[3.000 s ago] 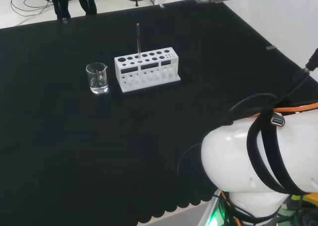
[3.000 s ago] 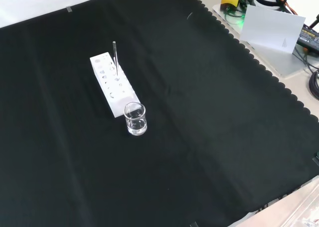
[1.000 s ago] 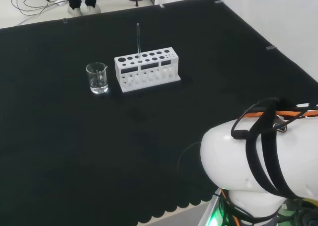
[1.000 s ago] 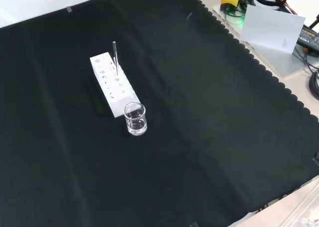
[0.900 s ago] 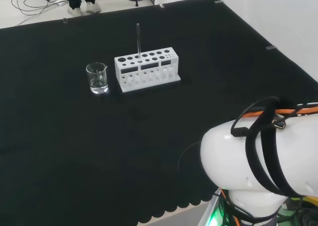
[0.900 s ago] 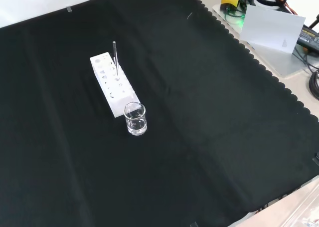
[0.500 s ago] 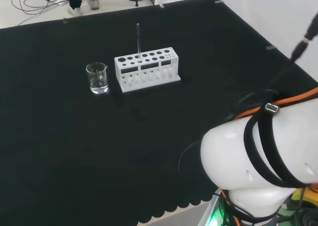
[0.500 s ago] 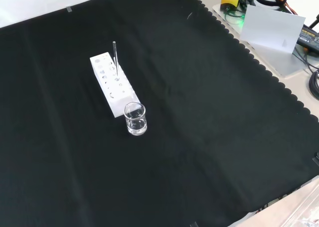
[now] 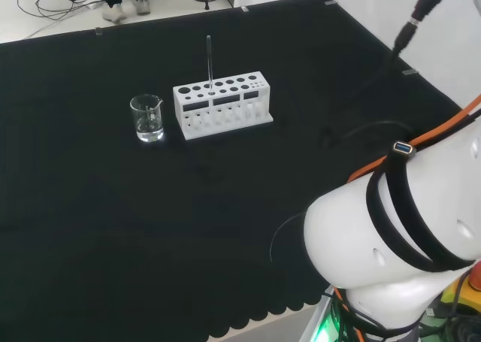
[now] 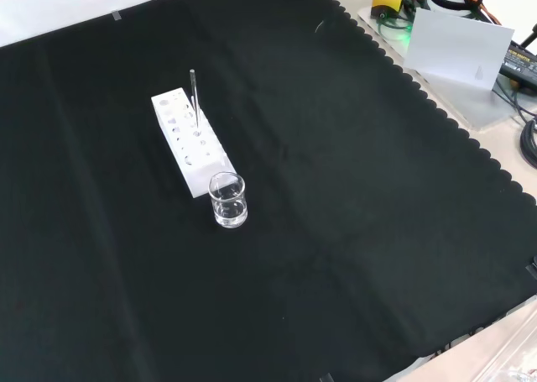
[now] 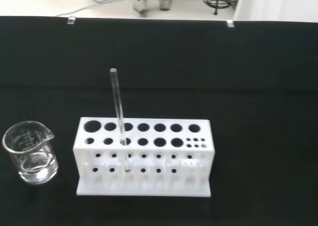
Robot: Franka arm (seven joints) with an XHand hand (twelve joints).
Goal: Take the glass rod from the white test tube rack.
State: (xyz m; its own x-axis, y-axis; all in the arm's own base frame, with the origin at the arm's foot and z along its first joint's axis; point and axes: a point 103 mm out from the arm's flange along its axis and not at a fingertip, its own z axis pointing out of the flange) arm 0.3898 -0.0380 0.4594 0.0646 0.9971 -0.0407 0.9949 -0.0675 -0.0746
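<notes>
A white test tube rack (image 9: 221,104) (image 10: 191,142) (image 11: 144,156) stands on the black cloth. A thin clear glass rod (image 9: 210,59) (image 10: 194,91) (image 11: 118,112) stands upright in one of the rack's holes, its top well above the rack. In the wrist view the rack and rod lie some way off, seen from the front. The arm's white links (image 9: 391,259) rise at the lower right of the head view, far from the rack.
A small clear glass beaker (image 9: 147,118) (image 10: 227,200) (image 11: 30,152) stands beside the rack's end, a short gap away. Black cables (image 9: 409,26) hang at the head view's upper right. The cloth's scalloped edge (image 10: 436,113) runs along the front view's right side.
The arm's links and cables in the head view have shifted and risen at the right. Rack, rod and beaker stand where they were.
</notes>
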